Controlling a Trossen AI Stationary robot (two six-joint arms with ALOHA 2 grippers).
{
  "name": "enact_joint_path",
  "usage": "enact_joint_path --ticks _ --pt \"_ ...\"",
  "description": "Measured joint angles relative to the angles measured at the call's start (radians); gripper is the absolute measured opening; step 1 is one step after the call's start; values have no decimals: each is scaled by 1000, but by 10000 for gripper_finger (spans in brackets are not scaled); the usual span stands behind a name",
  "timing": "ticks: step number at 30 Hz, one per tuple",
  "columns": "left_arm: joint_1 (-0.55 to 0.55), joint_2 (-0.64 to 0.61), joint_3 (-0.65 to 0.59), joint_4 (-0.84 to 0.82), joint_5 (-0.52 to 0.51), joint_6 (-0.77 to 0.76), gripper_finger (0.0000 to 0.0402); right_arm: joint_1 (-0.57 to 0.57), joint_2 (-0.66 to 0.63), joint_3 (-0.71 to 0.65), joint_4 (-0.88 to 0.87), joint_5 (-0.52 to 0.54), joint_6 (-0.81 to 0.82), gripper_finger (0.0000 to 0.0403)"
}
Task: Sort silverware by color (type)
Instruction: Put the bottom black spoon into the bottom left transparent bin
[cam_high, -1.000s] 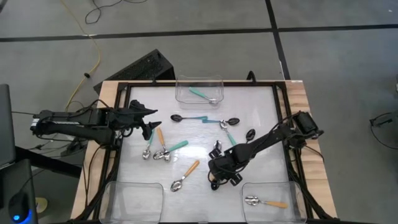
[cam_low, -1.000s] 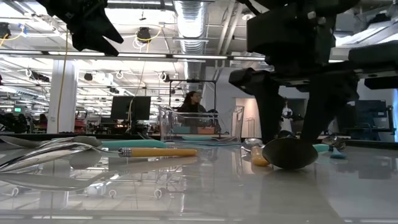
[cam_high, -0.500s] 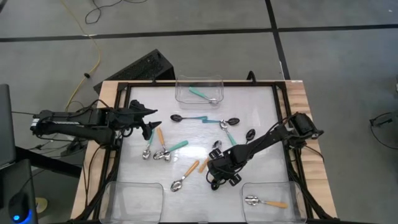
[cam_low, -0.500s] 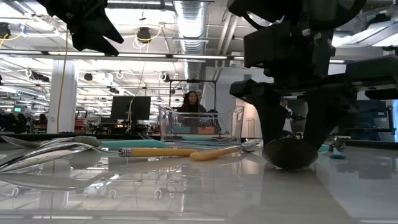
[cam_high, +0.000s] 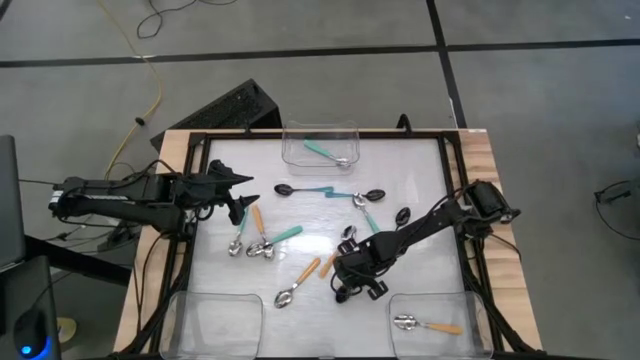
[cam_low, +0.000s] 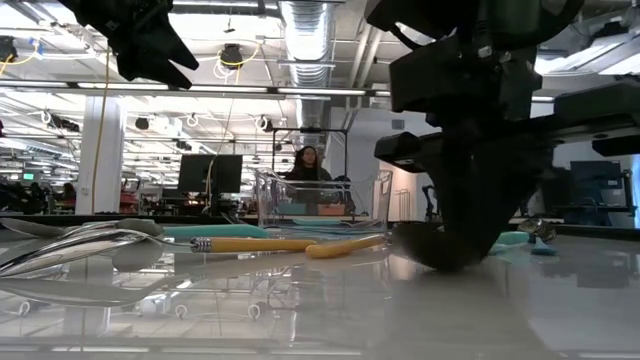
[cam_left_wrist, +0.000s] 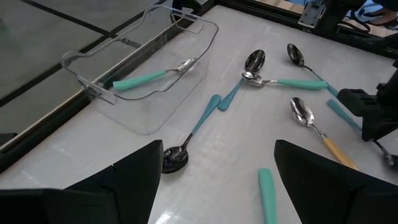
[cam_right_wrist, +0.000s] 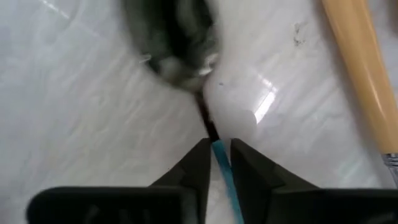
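The right pincer clenches the teal handle of a black-bowled spoon, which runs toward twelve o'clock; the released left pincer waits farther away.

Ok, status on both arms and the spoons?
Right gripper pinching black-bowled teal spoon on table. Left gripper open, hovering. Orange spoon close beside.

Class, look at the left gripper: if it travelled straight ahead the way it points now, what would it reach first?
The left gripper, open, points across the table. Most likely first is the black spoon with the teal handle, lying just ahead between its fingers; height above it is unclear.
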Motion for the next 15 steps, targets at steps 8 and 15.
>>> enact_joint_path --ticks 8,15 --pt "0 0 0 0 0 1 293 -12 0 0 0 0 46 32" --pt "0 0 0 0 1 1 293 -16 -6 -2 7 0 140 29"
